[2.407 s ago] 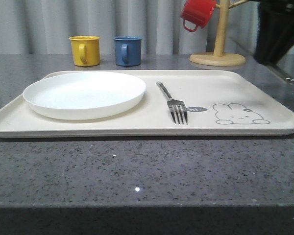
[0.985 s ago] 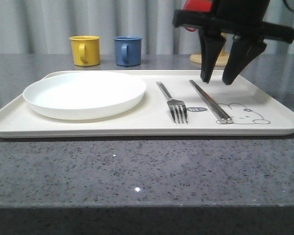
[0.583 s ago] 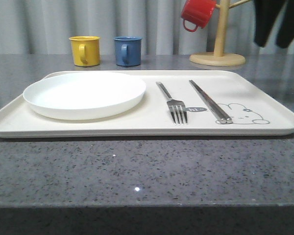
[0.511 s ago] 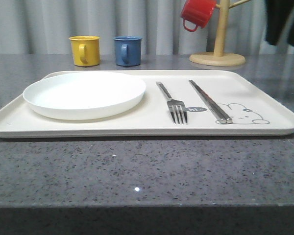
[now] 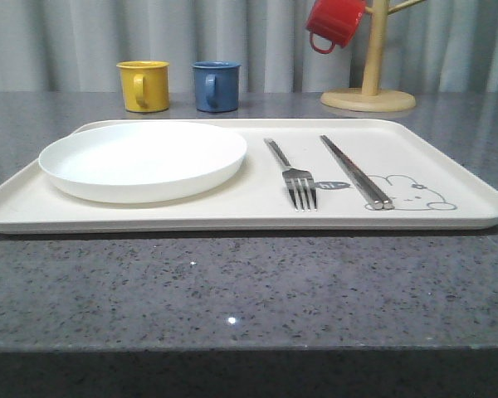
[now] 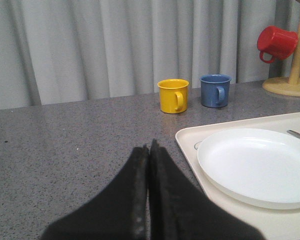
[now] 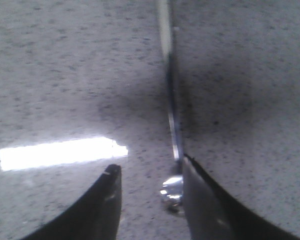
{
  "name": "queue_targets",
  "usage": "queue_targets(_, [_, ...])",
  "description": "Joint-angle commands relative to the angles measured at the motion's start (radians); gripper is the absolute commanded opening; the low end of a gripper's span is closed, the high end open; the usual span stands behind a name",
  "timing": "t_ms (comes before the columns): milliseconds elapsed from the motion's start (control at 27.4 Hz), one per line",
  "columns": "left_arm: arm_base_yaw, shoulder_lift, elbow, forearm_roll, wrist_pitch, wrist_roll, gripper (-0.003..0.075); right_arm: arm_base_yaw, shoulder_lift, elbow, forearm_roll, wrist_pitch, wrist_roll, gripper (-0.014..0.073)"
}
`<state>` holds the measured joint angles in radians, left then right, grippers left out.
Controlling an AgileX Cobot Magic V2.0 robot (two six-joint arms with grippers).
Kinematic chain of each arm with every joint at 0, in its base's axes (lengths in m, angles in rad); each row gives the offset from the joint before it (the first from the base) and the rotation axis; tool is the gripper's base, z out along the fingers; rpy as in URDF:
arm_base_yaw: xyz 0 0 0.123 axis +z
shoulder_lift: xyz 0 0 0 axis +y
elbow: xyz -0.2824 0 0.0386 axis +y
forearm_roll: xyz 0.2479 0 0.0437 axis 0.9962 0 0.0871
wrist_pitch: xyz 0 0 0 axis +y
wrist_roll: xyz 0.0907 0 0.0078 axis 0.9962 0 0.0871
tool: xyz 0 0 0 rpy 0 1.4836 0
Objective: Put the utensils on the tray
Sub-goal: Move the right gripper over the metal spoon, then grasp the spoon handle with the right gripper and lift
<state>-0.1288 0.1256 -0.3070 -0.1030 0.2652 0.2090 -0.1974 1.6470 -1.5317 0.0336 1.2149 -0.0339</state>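
The cream tray [image 5: 448, 166] lies on the grey table. On it rest the white plate [image 5: 141, 157] at the left, the fork [image 5: 292, 172] in the middle and the chopsticks [image 5: 354, 170] beside the rabbit drawing. My left gripper [image 6: 150, 145] is shut and empty, well above the table next to the tray's [image 6: 190, 145] left edge and the plate [image 6: 255, 165]. My right gripper [image 7: 150, 164] is open, close above the grey table. The shiny spoon [image 7: 172, 120] lies there between its fingers, its bowl right by one finger [image 7: 200, 200].
A yellow mug [image 5: 144, 84] and a blue mug [image 5: 216, 85] stand behind the tray. A red mug [image 5: 335, 22] hangs on a wooden stand [image 5: 370, 83] at the back right. A grey curtain closes the back.
The chopsticks now lie on the tray, where there were none 2.4 s ago. The right arm left them, rose to the right and went out of the front view.
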Motion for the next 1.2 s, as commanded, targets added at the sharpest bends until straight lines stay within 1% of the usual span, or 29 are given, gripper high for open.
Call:
queue_targets(0, [0.002,0.012,-0.028,-0.011,-0.081,-0.008,-0.0018,-0.037,-0.009,-0.016,-0.003,-0.043,-0.032,0.0330])
queue_targets(292, [0.002,0.012,-0.028,-0.011,-0.081,-0.008,-0.0018,-0.045,0.070,-0.016,-0.003,-0.078,-0.041,0.0330])
queue_targets(693, [0.002,0.012,-0.028,-0.011,-0.081,-0.008,-0.0018,-0.045,0.162,-0.016,-0.003,-0.079,-0.041,0.0327])
queue_targets(729, [0.002,0.012,-0.028,-0.011,-0.081,-0.008,-0.0018,-0.045,0.163,-0.016,-0.003,-0.077,-0.041,0.0316])
queue_targets(802, [0.002,0.012,-0.028,-0.011,-0.081,-0.008,-0.0018,-0.045,0.163,-0.016,-0.003,-0.077,-0.041,0.0256])
queue_targets(912, [0.002,0.012,-0.028,-0.011,-0.081,-0.008,-0.0018,-0.045,0.163,-0.017,-0.003,-0.075,-0.041,0.0122])
queue_targets(1021, [0.002,0.012,-0.028,-0.011,-0.081,-0.008,-0.0018,-0.045,0.163,-0.018,-0.003,-0.068,-0.041,0.0021])
queue_targets(1094, [0.002,0.012,-0.028,-0.011,-0.081,-0.008,-0.0018,-0.045,0.163,-0.018,-0.003,-0.060,-0.041,-0.0008])
queue_targets(1167, [0.002,0.012,-0.028,-0.011,-0.081,-0.008,-0.0018,-0.045,0.158,-0.018,-0.003,-0.058,-0.041,-0.0007])
